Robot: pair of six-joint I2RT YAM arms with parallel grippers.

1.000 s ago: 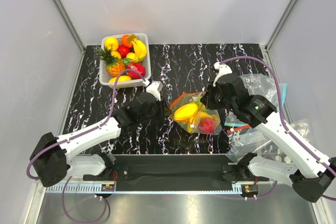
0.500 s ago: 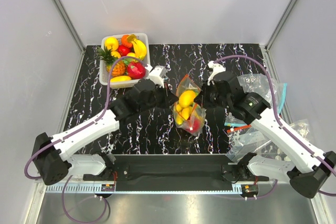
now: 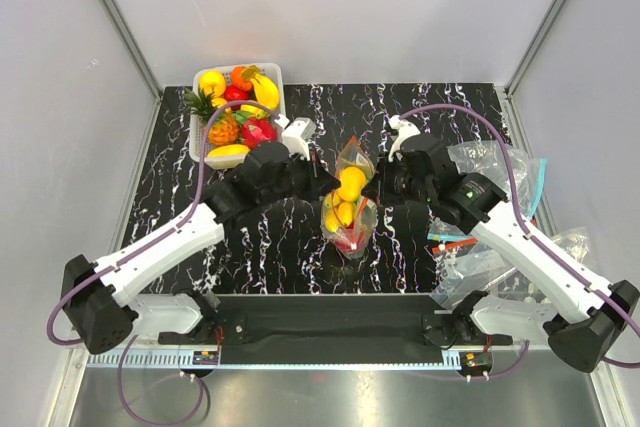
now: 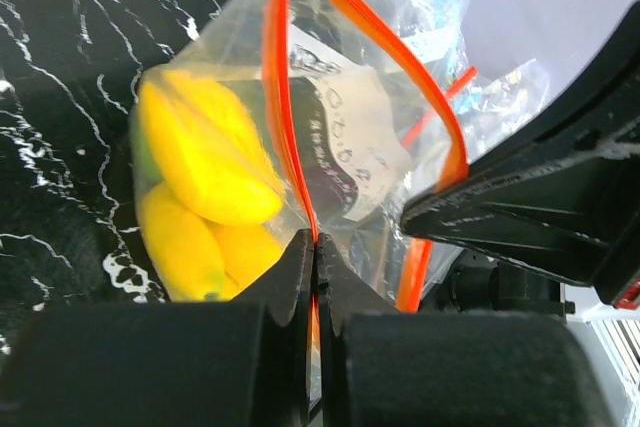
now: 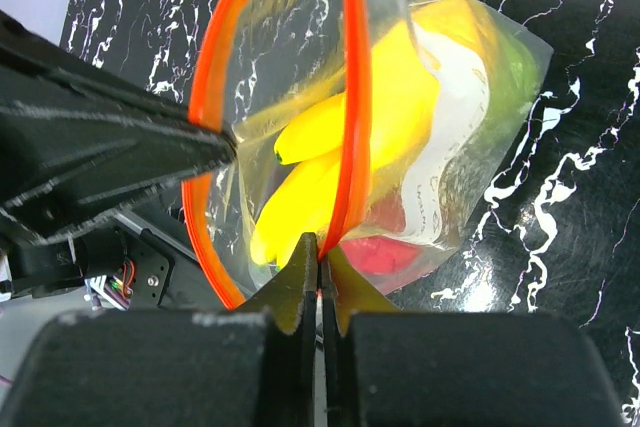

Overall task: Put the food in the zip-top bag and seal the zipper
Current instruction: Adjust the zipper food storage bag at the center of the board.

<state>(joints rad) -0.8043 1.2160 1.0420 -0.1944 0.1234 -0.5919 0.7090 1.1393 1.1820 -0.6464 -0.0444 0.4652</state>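
left gripper [image 4: 315, 252] and right gripper [image 5: 320, 265] both clamped on zipper [image 5: 352, 97] of zip-top bag [image 3: 347, 209], mouth open; white patch [image 4: 352, 139] print blurred, unreadable.

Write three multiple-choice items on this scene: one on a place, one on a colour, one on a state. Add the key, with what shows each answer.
1. Where on the table does the white basket stand?
A. far left corner
B. near right edge
C. between the arm bases

2. What colour is the zipper of the held zip-top bag?
A. teal-blue
B. orange-red
C. black

3. How is the bag's mouth?
A. sealed flat
B. gaping, with the left gripper and the right gripper each pinching one side
C. gaping, with the bag lying untouched

Key:
1 A, the top view shows it at the far left.
2 B, both wrist views show an orange-red strip.
3 B, the strip forms an open loop with shut jaws on either side.
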